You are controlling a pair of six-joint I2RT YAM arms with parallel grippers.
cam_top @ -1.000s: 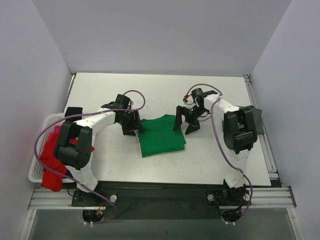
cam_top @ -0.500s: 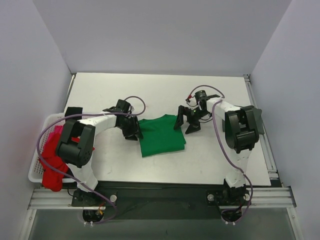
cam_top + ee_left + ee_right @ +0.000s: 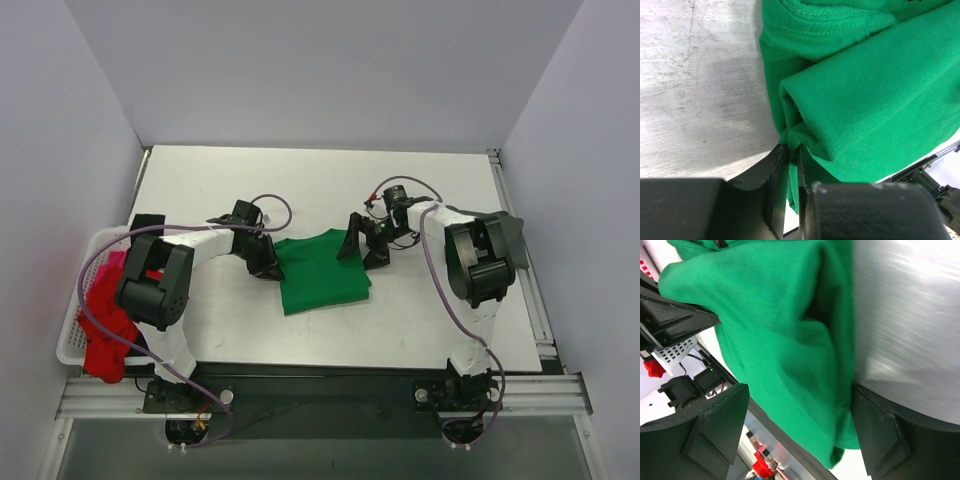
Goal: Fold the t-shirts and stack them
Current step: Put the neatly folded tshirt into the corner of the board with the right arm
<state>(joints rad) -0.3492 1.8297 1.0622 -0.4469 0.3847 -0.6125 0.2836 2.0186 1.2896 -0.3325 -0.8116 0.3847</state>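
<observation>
My left jaws are clenched on a bunched fold at the left edge of the green t-shirt [image 3: 322, 272], which lies mid-surface, only partly folded. My right jaws stand wide, straddling its right edge and gripping nothing. The red t-shirt [image 3: 103, 338] waits in the basket [image 3: 68, 340] at the surface's left edge. Nothing is stacked yet.

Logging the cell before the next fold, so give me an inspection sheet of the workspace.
Surface: table, pale and scratched.
Job's things: green tee folded mid-table; red tee spilling over the basket's near rim.
Clutter: white lattice basket at the left edge.
Grippers: left gripper pinched shut on the green tee's left edge; right gripper open, astride its right edge.
Cables: purple cables looped along both arms.
Surroundings: plain walls on three sides.
</observation>
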